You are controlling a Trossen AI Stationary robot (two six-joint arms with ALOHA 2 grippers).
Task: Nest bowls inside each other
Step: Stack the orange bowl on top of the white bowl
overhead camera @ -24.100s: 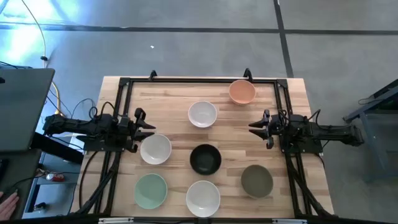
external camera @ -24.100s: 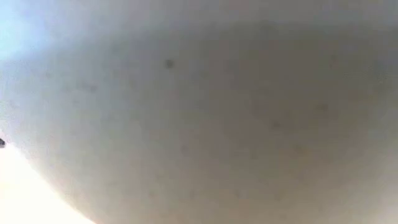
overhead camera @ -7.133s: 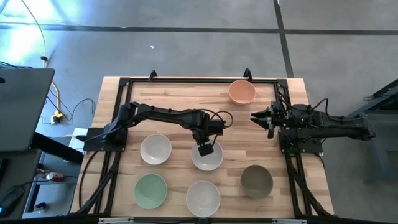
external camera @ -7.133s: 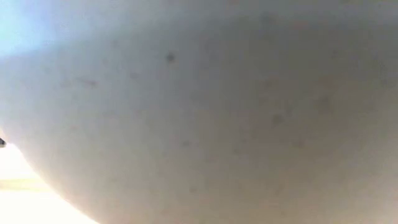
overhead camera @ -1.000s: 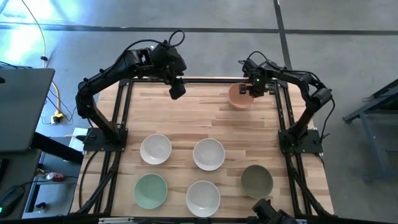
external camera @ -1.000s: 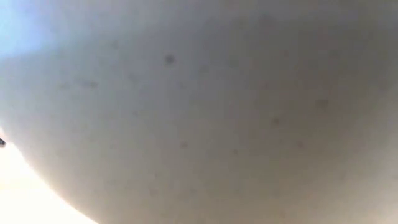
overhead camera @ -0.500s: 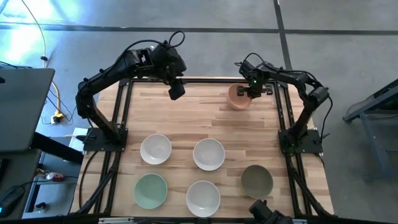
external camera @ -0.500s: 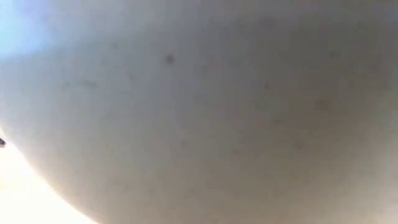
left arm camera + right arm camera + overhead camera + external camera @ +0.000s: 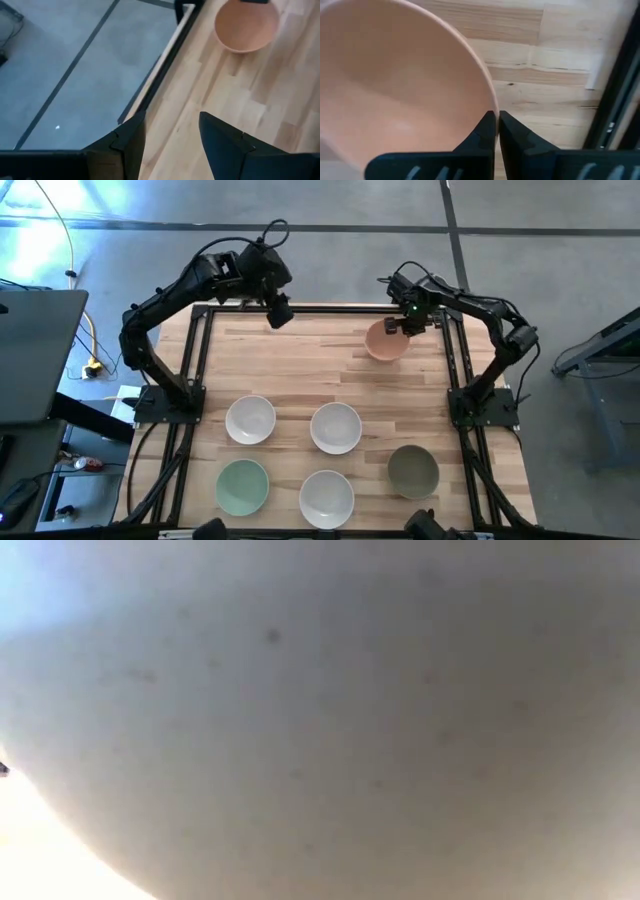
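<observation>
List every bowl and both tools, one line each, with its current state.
Peach bowl: rim pinched by the right tool, at the table's far edge.
White bowl, left: upright, alone, empty.
White bowl, centre: upright, empty; it sits in the black bowl.
White bowl, front: upright, alone, empty.
Mint bowl: upright, alone, empty.
Olive bowl: upright, alone, empty.
Left tool: open, holding nothing, over the table's far edge.

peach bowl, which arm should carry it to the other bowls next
Right. The right gripper is pinched on the peach bowl rim; the left gripper hangs open and empty at the table's far edge.
</observation>
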